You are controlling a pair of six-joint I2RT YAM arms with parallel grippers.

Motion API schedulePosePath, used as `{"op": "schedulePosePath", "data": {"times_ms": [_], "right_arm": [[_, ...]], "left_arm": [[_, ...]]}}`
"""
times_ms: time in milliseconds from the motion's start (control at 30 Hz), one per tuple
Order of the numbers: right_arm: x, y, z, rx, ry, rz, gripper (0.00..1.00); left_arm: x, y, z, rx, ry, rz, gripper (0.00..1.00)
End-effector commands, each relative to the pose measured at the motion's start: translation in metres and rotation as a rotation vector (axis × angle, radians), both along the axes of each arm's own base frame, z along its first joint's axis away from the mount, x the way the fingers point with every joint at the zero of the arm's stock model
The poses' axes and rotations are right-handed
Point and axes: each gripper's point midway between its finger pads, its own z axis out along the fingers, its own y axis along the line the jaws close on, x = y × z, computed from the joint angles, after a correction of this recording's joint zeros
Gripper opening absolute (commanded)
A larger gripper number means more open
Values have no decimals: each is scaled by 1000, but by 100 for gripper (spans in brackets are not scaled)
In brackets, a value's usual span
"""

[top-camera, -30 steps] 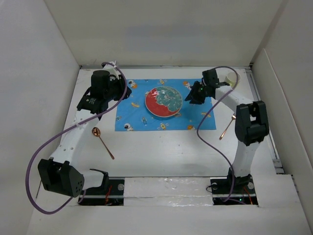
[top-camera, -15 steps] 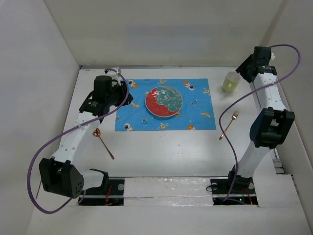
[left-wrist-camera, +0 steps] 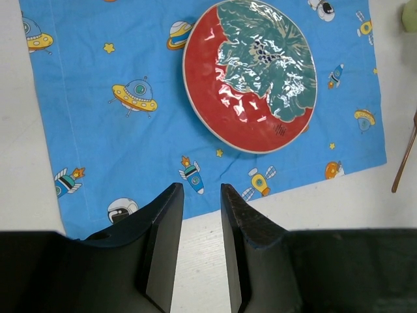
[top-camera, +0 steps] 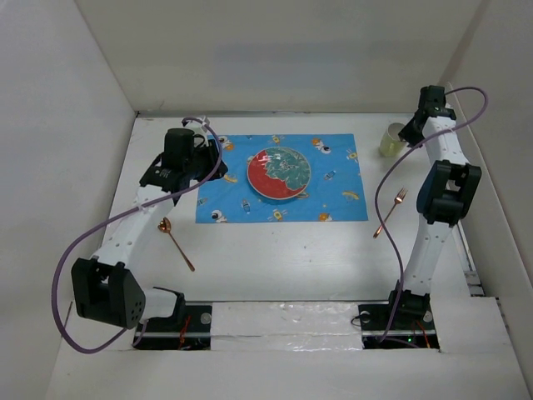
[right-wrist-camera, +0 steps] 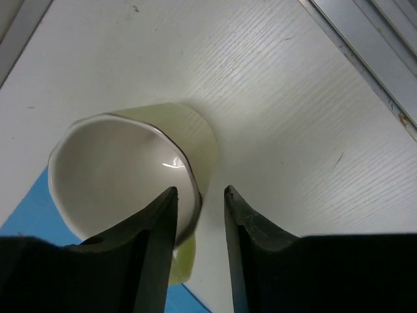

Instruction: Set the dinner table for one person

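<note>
A red and green plate [top-camera: 279, 173] lies on the blue patterned mat [top-camera: 333, 200], which rests on the white dinner table [top-camera: 275, 258]. A copper spoon [top-camera: 175, 242] lies left of the mat and a copper fork [top-camera: 389, 212] right of it. A pale yellow-green cup [top-camera: 391, 140] stands at the back right. My right gripper [top-camera: 406, 134] is open right at the cup [right-wrist-camera: 124, 176]; in the right wrist view [right-wrist-camera: 197, 193] the cup's near wall shows between the jaws. My left gripper [top-camera: 214, 152] hovers open and empty over the mat's left edge [left-wrist-camera: 198, 193], with the plate [left-wrist-camera: 251, 75] ahead.
White walls enclose the table on the left, back and right. A metal rail [right-wrist-camera: 365, 45] runs along the right wall to the right of the cup. Purple cables loop off both arms. Bare table lies in front of the mat between spoon and fork.
My right arm has swung from beside the plate to the back right corner and reached the cup. The left gripper has shifted only slightly by the mat's left edge.
</note>
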Motion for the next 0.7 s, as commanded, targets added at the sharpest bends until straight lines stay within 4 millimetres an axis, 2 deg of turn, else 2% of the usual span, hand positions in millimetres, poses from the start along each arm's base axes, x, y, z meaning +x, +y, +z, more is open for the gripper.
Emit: {"op": "schedulePosePath", "data": {"times_ms": [0, 100, 200, 233, 267, 300, 333, 367, 400, 433, 467, 500, 633, 667], "right_arm": [[4, -7, 20, -43, -24, -7, 29], [6, -6, 20, -39, -30, -5, 0], [11, 0, 46, -70, -85, 9, 0], [16, 0, 67, -83, -150, 15, 0], [25, 26, 92, -102, -205, 106, 0], [25, 26, 92, -102, -206, 107, 0], [28, 35, 97, -102, -209, 134, 0], [35, 44, 119, -104, -252, 170, 0], [38, 63, 124, -104, -252, 228, 0], [36, 74, 123, -97, -227, 260, 0], [41, 81, 129, -105, -240, 287, 0], [41, 98, 125, -91, -223, 326, 0], [43, 128, 111, -61, -205, 395, 0], [43, 128, 108, -57, -199, 398, 0]], "left_arm": [[11, -1, 25, -6, -75, -2, 26], [13, -1, 23, -4, -73, 1, 26], [15, -1, 23, -4, -69, 0, 26], [16, -2, 21, -4, -61, 1, 26], [18, -3, 22, -7, -62, -3, 26], [19, -3, 19, -6, -56, -3, 26], [20, -4, 20, -7, -55, -2, 26], [21, -4, 20, -7, -55, -5, 26], [21, -5, 20, -9, -53, -6, 26], [23, -5, 20, -11, -54, -5, 26], [23, -5, 21, -11, -54, -5, 26], [23, -5, 20, -8, -52, -4, 26], [23, -5, 16, -7, -42, -4, 26], [23, -5, 15, -8, -40, -3, 26]]}}
